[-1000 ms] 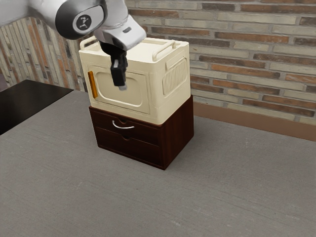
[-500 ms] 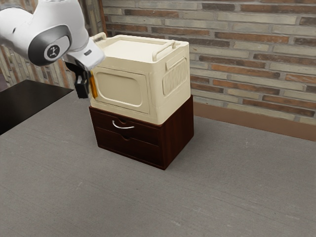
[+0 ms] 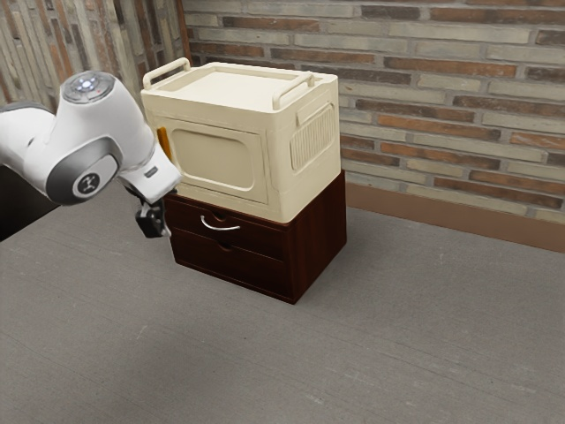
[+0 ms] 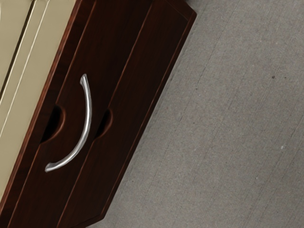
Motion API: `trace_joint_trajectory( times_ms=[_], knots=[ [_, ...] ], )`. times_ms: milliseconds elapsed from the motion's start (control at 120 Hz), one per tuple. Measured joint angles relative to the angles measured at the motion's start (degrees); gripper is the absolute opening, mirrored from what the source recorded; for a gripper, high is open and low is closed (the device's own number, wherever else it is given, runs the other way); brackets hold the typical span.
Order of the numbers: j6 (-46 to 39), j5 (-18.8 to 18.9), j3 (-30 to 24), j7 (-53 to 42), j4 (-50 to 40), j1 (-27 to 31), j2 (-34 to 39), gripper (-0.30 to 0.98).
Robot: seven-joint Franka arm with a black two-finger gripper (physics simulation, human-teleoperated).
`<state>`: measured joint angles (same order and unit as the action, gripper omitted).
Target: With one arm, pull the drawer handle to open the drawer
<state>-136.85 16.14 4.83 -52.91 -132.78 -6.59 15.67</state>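
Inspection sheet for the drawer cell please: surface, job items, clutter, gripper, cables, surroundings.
Surface: grey table, a few faint pale marks.
Upper drawer: shut, front flush with the cabinet.
Handle: silver, curved, on the upper drawer, not gripped.
Lower drawer: shut, no handle seen on it.
Clutter: cream box on top of the cabinet, orange strip on its front.
Gripper: black, off the handle toward the exterior view's left; open or shut can't be told.
Cables: nothing seen.
Surroundings: brick wall behind; dark surface at the exterior view's left.
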Motion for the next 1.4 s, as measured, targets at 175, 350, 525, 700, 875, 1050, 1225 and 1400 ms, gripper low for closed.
trace_joint_trajectory(
  times_ms=[175, 350, 525, 700, 875, 1050, 1225, 1400],
  knots=[
    [-8.22, 2.24, 0.67, -0.79, -6.44, -0.14, 1.24, 0.69],
    [-14.88, 5.41, 0.88, -1.28, -7.58, -0.57, -1.15, 0.69],
    [-19.17, 7.33, 0.89, -1.64, -6.71, -0.45, -5.31, 0.69],
    [-22.07, 8.45, 0.89, -1.92, -5.69, -0.26, -8.84, 0.69],
    [-23.68, 9.04, 0.89, -2.12, -4.16, -0.1, -12.84, 0.69],
    [-25.08, 9.41, 0.89, -2.27, -3.15, -0.12, -14.8, 0.69],
    [-25.76, 9.54, 0.89, -2.43, -1.98, -0.42, -16.9, 0.69],
    [-26.06, 9.6, 1.26, -2.57, -1.97, 0.46, -17.29, 0.69]
  ],
)
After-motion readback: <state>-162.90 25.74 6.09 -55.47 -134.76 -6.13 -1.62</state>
